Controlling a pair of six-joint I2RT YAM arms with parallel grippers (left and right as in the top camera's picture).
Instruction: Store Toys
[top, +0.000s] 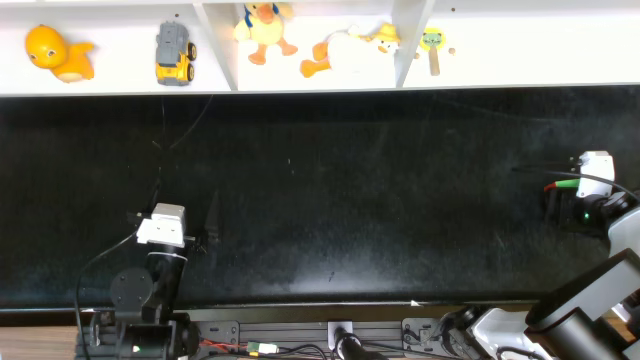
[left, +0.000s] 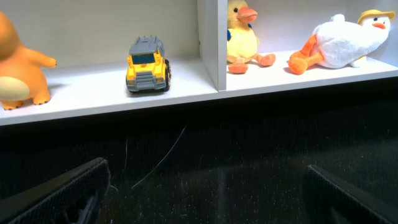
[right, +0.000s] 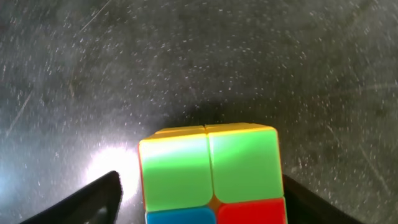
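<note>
Right gripper: I see its fingers straddling the puzzle cube, with a gap on one side. The cube, with two green squares above blue and red, sits on the black mat toward its right edge. Left gripper: spread wide, holding nothing.

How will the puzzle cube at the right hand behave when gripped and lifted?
The cube looks rigid and flat-sided, so it likely won't roll or sag. Its glossy faces may slip, and visible seams suggest layers could twist under an off-centre squeeze.
</note>
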